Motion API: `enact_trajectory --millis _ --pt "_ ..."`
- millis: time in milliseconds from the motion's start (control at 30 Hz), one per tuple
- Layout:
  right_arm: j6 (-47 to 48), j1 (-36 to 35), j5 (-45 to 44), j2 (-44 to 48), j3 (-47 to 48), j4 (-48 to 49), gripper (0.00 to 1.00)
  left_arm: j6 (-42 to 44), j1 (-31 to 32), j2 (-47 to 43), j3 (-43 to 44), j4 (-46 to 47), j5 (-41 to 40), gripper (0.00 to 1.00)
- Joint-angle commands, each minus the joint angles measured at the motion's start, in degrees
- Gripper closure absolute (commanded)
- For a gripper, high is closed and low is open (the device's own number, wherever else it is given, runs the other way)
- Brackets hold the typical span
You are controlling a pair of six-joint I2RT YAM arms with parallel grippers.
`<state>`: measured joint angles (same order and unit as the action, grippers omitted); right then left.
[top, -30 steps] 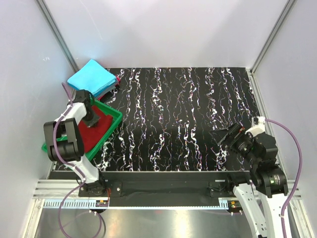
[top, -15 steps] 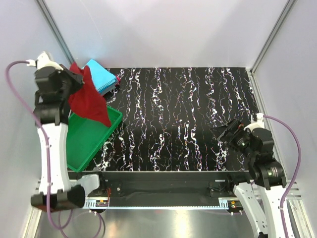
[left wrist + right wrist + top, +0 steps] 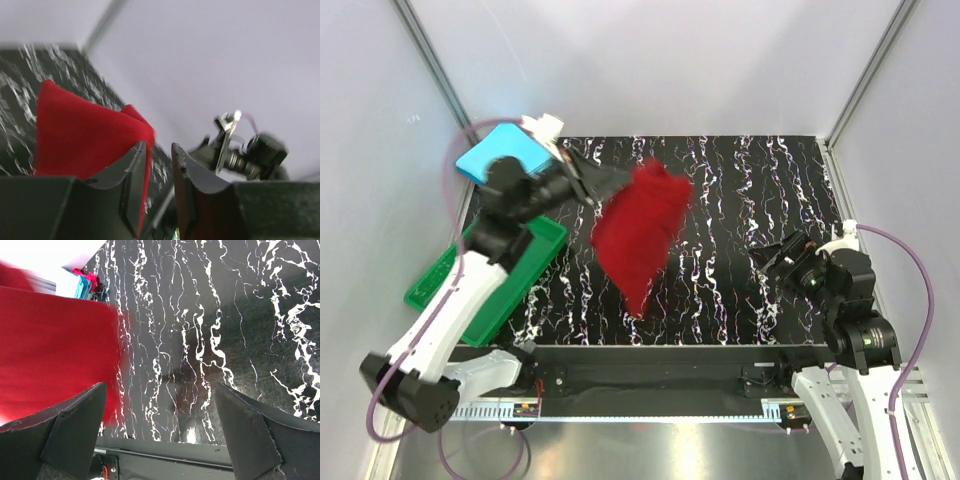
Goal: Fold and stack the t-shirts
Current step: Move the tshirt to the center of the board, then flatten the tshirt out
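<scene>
- Jaws of the left gripper [image 3: 157,147] were nearly together, pinching an edge of the dark red t-shirt [image 3: 640,235]. Those of the right gripper [image 3: 160,386] were spread wide and held nothing.
- We recorded the dark red t-shirt as airborne. It hung crumpled and unfolded from the left gripper, above the middle-left of the table [image 3: 750,190], and its image was motion-blurred.
- We noted the cyan-blue t-shirt [image 3: 500,155] lying as a flat folded square at the far-left corner, well apart from the red one.
- The green tray [image 3: 440,278] sat at the left edge, partly hidden under the left arm. We saw no cloth in the part that showed.
- The right gripper waited low by the table's right side, facing the shirt.
- Step in hand, in our judgement: carrying the red shirt out to the open table for folding. Several shirts looked done; this one had not been started.
- Next move, as we judged it: lower and spread the shirt flat, with the right gripper taking a second edge to pull out the bunching.
</scene>
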<state>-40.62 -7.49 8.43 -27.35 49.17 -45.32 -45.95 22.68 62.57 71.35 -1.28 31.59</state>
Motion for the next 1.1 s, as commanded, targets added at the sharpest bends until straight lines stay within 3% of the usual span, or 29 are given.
enact_trajectory --millis 0,67,133,200,300,367,467,633,867,1033,1067 --pt "-0.86 0.1 -1.48 -2.17 -0.12 -0.2 0.03 1.56 4.3 4.92 -9.72 3.95 1.28 0.65" --pt "-1.82 0.1 -1.48 -3.93 -0.56 -0.99 0.01 4.28 4.39 8.53 -13.93 1.38 1.54 0.53" --pt "-2.53 0.1 -1.57 -6.12 -1.87 -1.53 0.0 6.48 4.39 8.28 -15.97 -3.26 -0.03 0.52" --pt "-2.45 0.1 -1.66 -8.23 -3.28 -0.92 0.01 9.64 4.39 6.79 -17.21 -7.14 -5.02 0.44" --pt "-2.53 0.19 -1.57 -14.38 -6.44 1.71 0.11 14.48 4.48 5.02 -16.6 -17.32 -10.22 0.37" --pt "-3.76 0.1 0.88 -18.86 -8.03 4.17 0.14 15.63 4.83 5.29 -18.25 -19.02 -10.94 0.36" --pt "-6.39 0.19 2.82 -23.35 -11.01 7.87 0.18 15.89 7.71 7.65 -22.2 -18.94 -10.32 0.36" --pt "-9.74 0.1 2.55 -26.87 -18.04 15.95 0.25 14.14 14.23 13.53 -25.21 -17.45 -16.91 0.34" --pt "-7.81 0.1 9.51 -26.87 -22.71 27.3 0.28 10.01 19.15 21.27 -23.72 -6.28 -13.84 0.33" --pt "-5.35 0.28 7.92 -30.21 -24.21 29.59 0.26 7.64 21.26 29.45 -21.52 -2.86 -12.53 0.37" --pt "-5.08 0.1 8.1 -30.56 -24.21 29.85 0.29 6.5 21.88 30.24 -21.17 -1.9 -11.39 0.43"
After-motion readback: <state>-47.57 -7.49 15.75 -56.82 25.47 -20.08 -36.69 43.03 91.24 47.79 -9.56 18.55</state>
